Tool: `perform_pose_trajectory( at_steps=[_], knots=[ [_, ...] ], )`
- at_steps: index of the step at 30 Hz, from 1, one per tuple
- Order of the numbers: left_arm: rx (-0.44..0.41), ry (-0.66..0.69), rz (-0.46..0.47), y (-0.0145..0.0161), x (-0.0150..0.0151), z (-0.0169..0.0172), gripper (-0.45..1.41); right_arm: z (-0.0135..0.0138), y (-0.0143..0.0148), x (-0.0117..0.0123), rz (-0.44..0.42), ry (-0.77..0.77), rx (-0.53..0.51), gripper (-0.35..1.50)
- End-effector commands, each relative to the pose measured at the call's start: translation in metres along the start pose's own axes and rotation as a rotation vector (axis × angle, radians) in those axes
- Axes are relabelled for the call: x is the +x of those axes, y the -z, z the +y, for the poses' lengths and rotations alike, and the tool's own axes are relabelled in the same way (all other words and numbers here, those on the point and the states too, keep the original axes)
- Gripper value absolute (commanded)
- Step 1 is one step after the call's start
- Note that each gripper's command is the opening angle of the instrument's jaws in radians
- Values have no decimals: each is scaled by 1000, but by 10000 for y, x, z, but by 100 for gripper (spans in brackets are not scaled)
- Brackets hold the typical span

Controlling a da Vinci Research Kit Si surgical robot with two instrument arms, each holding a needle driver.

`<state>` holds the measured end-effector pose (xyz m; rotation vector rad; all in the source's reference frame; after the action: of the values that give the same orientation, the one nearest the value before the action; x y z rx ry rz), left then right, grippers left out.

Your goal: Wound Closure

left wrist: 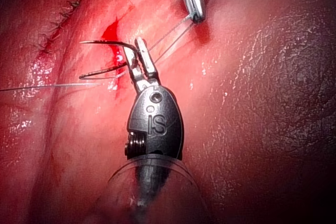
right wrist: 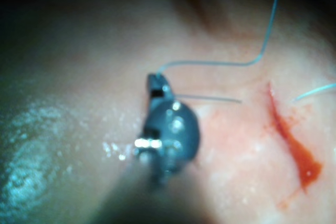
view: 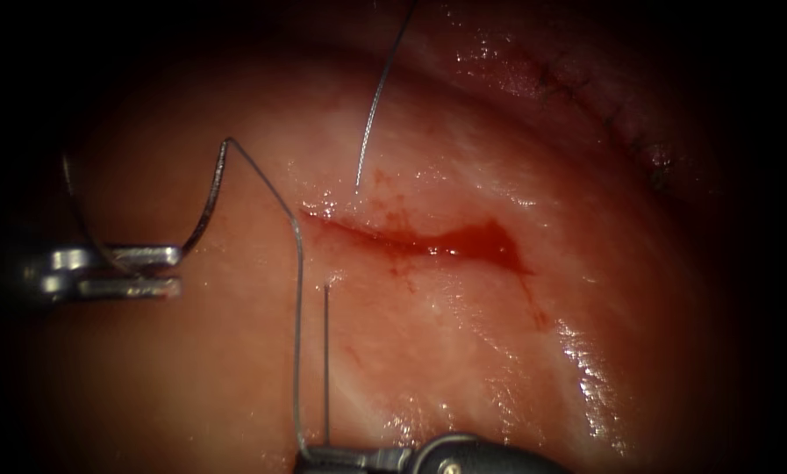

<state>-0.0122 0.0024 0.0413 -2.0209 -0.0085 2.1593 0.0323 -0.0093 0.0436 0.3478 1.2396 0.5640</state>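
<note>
Needle (view: 202, 215) ends fade into shadow left of the cut (view: 428, 241); left tool (view: 160, 270) clamps its mid-curve, outside tissue (view: 463, 351). Right tool (view: 318, 456), edge-cropped, pinches thread (view: 298, 290).

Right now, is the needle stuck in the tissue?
No: in the endoscope view the left tool holds the curved needle by its body, clear of the tissue and left of the cut.

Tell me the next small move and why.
Probably ease the left hand, which grips the needle mid-curve clear of the tissue, rightward toward the cut: the needle sits well left of it, the cut gapes with red fluid, and the right hand holds the thread.
</note>
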Motion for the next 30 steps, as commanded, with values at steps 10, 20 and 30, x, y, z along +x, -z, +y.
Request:
perform_pose_trajectory(
  at_steps=[10,20,30],
  knots=[
    [160,-9,-51,75,11,-61,-45,48,10,-25,9,68,-81,138],
    [190,-13,-65,89,11,-68,-45,111,-13,-38,-1,59,-151,125],
    [188,-14,-59,86,10,-66,-45,133,-50,-62,5,74,-154,116]
  ],
)
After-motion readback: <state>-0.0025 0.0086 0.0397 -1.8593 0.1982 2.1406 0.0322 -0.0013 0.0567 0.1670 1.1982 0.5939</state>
